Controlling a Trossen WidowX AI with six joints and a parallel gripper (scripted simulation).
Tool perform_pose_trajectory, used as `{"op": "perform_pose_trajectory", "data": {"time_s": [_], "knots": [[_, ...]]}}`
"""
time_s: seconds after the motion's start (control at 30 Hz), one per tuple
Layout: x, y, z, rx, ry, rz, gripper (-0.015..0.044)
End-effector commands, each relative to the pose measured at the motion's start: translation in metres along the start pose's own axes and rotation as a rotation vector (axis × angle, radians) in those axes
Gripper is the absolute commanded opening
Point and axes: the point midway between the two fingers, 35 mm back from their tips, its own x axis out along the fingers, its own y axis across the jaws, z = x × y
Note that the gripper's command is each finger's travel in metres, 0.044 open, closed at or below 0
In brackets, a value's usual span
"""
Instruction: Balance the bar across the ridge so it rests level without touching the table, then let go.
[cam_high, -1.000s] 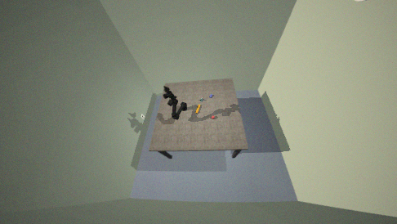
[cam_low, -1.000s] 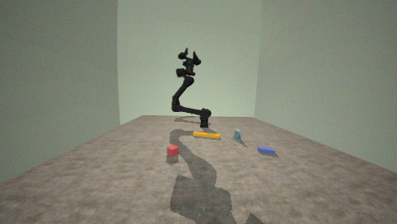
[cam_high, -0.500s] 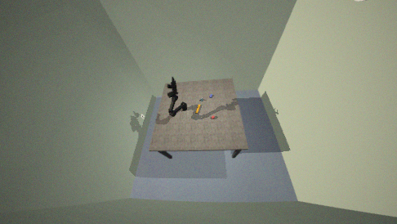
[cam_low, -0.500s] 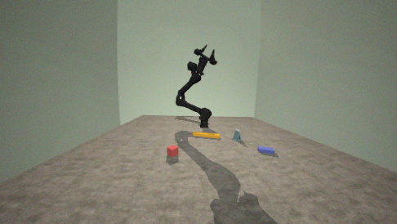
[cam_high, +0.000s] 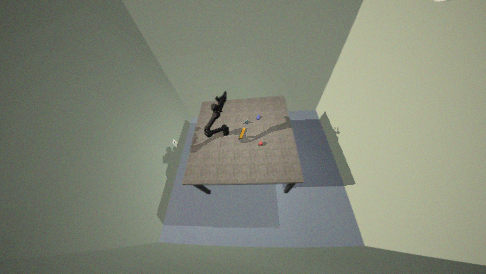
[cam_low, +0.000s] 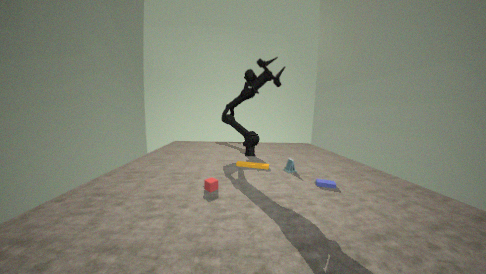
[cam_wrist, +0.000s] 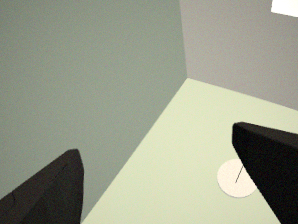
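The orange bar (cam_high: 243, 133) (cam_low: 252, 165) lies flat on the table (cam_high: 240, 167) (cam_low: 150, 230). The small teal ridge (cam_high: 247, 122) (cam_low: 290, 166) stands upright on the table, apart from the bar, to its right in the exterior view. Nothing rests on the ridge. My gripper (cam_low: 280, 62) (cam_wrist: 158, 147) is open and empty. It is raised high above the table, tilted upward and far from both the bar and the ridge. The wrist view shows only walls and a round pale disc between and behind the fingers.
A red cube (cam_high: 261, 144) (cam_low: 211, 185) lies on the table on the left in the exterior view. A blue block (cam_high: 258, 118) (cam_low: 326, 184) lies on the right, nearer the camera than the ridge. The arm's base stands behind the bar in that view.
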Motion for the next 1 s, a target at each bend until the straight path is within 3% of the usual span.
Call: {"op": "perform_pose_trajectory", "data": {"time_s": [0.0,0.47,0.97], "knots": [[0.011,0.021,-0.035,-0.054,0.137,0.074,0.0315],[0.002,0.077,-0.159,-0.18,0.584,0.342,0.0315],[-0.07,0.112,-0.271,-0.201,1.046,0.65,0.0315]]}}
